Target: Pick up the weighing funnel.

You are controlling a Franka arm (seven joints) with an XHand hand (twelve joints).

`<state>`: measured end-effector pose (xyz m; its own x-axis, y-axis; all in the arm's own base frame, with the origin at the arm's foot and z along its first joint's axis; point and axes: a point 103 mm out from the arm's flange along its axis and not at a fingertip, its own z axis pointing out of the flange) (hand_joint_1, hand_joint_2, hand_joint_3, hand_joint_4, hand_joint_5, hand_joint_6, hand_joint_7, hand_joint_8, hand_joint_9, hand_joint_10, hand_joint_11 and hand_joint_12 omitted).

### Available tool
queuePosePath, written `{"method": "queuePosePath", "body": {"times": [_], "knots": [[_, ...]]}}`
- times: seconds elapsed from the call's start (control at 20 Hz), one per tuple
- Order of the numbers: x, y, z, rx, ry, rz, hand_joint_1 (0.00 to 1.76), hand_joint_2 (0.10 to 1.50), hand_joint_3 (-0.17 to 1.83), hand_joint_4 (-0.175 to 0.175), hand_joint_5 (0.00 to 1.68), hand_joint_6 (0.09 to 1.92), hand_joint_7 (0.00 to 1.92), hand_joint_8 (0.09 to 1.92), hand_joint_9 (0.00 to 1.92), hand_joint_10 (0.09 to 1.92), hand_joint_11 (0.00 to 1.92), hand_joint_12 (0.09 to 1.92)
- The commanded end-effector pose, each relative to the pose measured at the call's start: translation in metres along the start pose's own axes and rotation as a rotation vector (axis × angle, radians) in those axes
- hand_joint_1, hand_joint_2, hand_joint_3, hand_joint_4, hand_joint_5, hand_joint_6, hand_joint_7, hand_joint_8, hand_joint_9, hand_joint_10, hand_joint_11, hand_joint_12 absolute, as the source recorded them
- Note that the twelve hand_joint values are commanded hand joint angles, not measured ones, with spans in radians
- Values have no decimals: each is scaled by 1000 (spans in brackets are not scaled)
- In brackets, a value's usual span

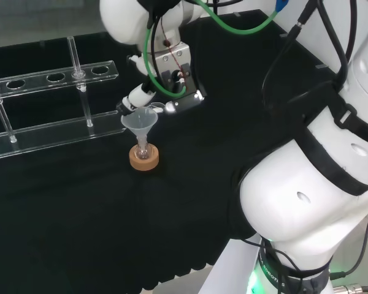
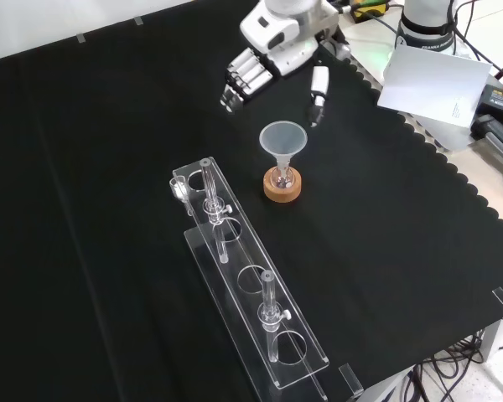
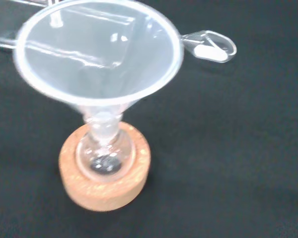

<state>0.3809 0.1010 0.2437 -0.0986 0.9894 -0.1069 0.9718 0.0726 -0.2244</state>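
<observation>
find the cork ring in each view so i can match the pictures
Head view: ring left of centre, just right of the clear rack.
Front view: near the centre, right of the rack's far end.
Wrist view: close up, cradling the small flask.
Shared landmark: the funnel standing mouth up directly above the ring in all three views.

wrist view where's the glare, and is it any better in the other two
wrist view: white glints on the funnel rim and flask, a bright patch on the weighing funnel; front view: even light, thin highlights on the rack, no glare on the cloth; head view: a bright spot beside the hand
</observation>
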Motion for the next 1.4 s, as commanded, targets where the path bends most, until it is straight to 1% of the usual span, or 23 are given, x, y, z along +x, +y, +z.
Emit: {"method": "queuePosePath", "body": {"times": [0.05,0.15,0.2,0.25,0.3,0.35,0.45,0.55,0.75,0.9,1.1,1.4], "knots": [[-29,15,-9,9,16,25,452,778,-52,-54,204,87,110,102,162,745,151,1417],[-36,21,-13,15,37,31,456,780,-49,-55,208,87,109,115,172,738,157,1416],[-40,25,-16,15,43,32,458,781,-46,-55,212,87,97,153,179,732,162,1414],[-44,29,-18,16,47,33,460,781,-42,-55,217,87,73,223,189,727,170,1406],[-40,29,-18,-2,37,40,464,782,-38,-56,224,87,44,314,201,722,175,1408],[-40,30,-18,-6,33,44,467,783,-34,-57,232,87,23,396,211,720,181,1405],[-45,39,-21,22,39,45,490,796,-26,-59,260,87,44,533,288,709,230,1381],[-56,54,-26,31,51,46,525,816,-15,-60,296,87,87,614,354,689,273,1362],[-77,75,-23,19,68,57,643,850,1,-57,365,87,145,662,438,661,318,1341],[-83,90,-15,29,69,61,697,857,5,-58,402,87,169,670,488,646,356,1333],[-84,113,-2,30,56,54,737,856,5,-57,423,87,200,679,522,639,381,1325],[-79,142,22,74,53,33,770,855,5,-57,432,87,214,680,535,627,394,1317]]}}
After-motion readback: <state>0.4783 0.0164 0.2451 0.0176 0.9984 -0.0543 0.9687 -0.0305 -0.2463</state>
